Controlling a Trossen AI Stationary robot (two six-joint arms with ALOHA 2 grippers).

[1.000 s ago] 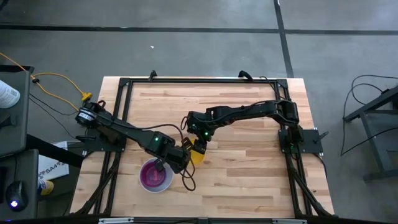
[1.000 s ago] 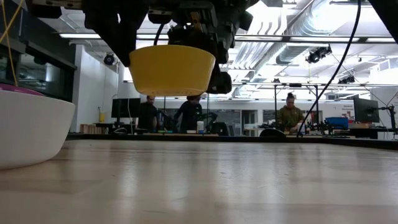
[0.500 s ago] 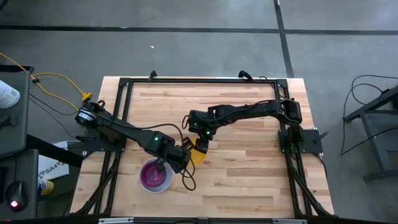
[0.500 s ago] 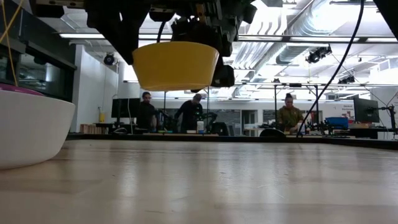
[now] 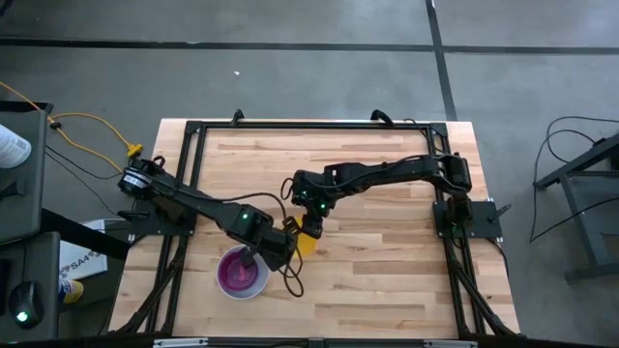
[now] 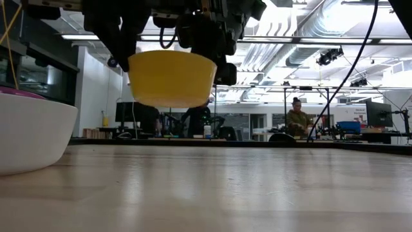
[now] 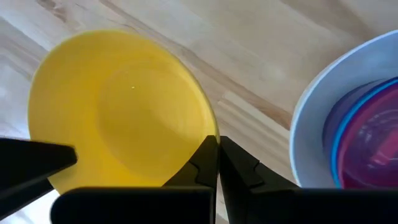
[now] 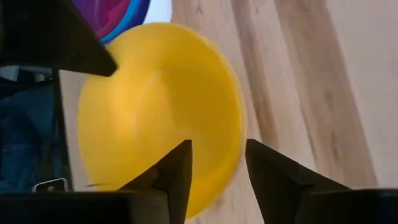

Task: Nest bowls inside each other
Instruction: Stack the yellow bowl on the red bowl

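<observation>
A yellow bowl [image 6: 172, 78] hangs in the air, mouth up, above the table's middle [image 5: 306, 244]. My left gripper [image 7: 216, 152] is shut on its rim. My right gripper [image 8: 217, 144] is open at the opposite side of the rim, one finger over the bowl's inside and one outside. The white bowl [image 5: 242, 274] stands on its base near the table's front left. It holds purple, blue and pink-red bowls [image 7: 373, 137] nested inside it. In the low view it shows as a white wall [image 6: 32, 135] at the left. My left gripper pinches the yellow bowl's rim [image 7: 208, 132] between its two shut fingers, on the side nearest the white bowl. The fingers come from above, slanting down. The bowl is lifted clear of the table, mouth up and slightly tilted. My right gripper's fingers straddle the rim [image 8: 236, 134]; whether either finger touches it, I cannot tell.
Bare wooden tabletop [image 5: 387, 261] lies to the right of and in front of the bowls. A black frame [image 5: 193, 130] runs around the table's edges. People stand in the room far behind the table [image 6: 299, 119].
The yellow bowl has first risen a little, then sunk again and shifted slightly toward the white bowl, tipping a bit. It stays clear of the table throughout. Both arms have stayed nearly where they were.
</observation>
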